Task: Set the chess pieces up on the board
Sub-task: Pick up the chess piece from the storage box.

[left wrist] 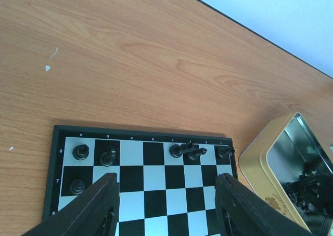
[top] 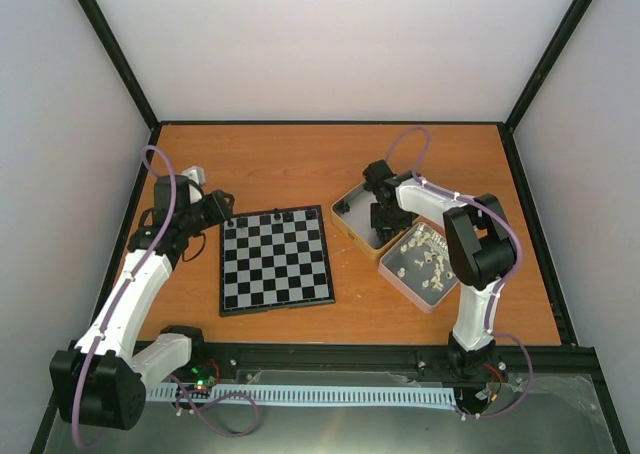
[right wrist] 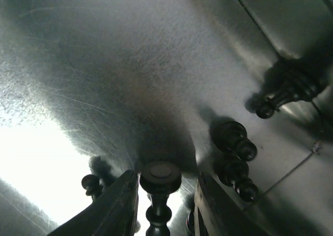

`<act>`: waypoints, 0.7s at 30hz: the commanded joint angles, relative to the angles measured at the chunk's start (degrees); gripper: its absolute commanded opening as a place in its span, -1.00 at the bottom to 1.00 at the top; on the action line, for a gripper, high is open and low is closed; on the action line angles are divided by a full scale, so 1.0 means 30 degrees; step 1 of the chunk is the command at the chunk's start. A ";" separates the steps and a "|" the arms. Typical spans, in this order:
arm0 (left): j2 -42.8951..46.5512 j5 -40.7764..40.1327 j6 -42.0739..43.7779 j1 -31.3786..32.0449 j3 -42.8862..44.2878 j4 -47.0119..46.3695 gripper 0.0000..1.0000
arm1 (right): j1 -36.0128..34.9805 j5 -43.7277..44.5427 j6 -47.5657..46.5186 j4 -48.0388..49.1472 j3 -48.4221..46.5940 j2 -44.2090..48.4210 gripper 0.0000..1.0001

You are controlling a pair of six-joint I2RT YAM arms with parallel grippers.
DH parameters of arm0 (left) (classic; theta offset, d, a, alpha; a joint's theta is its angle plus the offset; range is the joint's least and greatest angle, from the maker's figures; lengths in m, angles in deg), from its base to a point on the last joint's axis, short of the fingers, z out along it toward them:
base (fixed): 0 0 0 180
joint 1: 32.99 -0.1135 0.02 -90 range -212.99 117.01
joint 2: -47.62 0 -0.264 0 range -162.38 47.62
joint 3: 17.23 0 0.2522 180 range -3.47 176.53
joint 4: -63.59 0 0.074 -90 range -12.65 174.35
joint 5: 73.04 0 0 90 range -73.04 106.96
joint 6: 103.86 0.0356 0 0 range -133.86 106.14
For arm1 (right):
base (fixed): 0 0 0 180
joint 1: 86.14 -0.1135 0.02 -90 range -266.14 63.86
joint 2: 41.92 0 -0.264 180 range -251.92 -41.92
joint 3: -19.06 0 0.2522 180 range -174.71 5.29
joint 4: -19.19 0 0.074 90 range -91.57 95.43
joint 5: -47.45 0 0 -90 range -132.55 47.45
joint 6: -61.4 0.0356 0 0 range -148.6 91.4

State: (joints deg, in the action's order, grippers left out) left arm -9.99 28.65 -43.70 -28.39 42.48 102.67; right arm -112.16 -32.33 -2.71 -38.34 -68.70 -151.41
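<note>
1. Six black pieces (left wrist: 80, 152) stand on the board (left wrist: 154, 155). Five are on the far row and one on the row just nearer, at the left side. The rest of the board looks bare from above.
2. By my reckoning the job is in its early part. Most of the black set is not yet placed, and no white piece is on the board.
3. More black pieces lie in the tin (left wrist: 255, 176) just right of the board. The white pieces (top: 425, 257) sit heaped in a second tin (top: 403, 288), right of and nearer than the first.
4. My left pincer (left wrist: 166, 181) hangs over the board's far left part, jaws spread wide with nothing between them.
5. My right pincer (right wrist: 165, 176) is down inside the first tin, with its jaws either side of one black piece (right wrist: 158, 215). I cannot tell whether they are clamped on it.
6. Writing: the numbers 8, 7 and 6 run down the board's left border. Marks along the far border are too small for me to read. The tin wall carries a small brown print I cannot make out.
7. Both tins and the board rest on the wooden table (top: 300, 164).
</note>
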 commanded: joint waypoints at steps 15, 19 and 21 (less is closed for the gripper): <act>0.0179 0.2394 0.0717 -0.0125 -0.0517 -0.1549 0.04 | 0.0031 -0.0419 0.0439 0.2665 0.0482 0.0603 -0.61; -0.0025 0.5309 0.0505 -0.0064 -0.1165 -0.3099 0.06 | 0.0047 -0.0957 0.1575 0.4668 0.1421 0.2312 -0.61; -0.0128 0.6665 0.0164 0.0116 -0.1614 -0.4251 0.07 | 0.0050 -0.1519 0.2543 0.5653 0.2034 0.3238 -0.61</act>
State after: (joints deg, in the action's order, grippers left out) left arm -10.01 38.72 -42.87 -28.41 39.12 97.27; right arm -112.14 -34.73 -0.37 -29.16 -64.99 -148.29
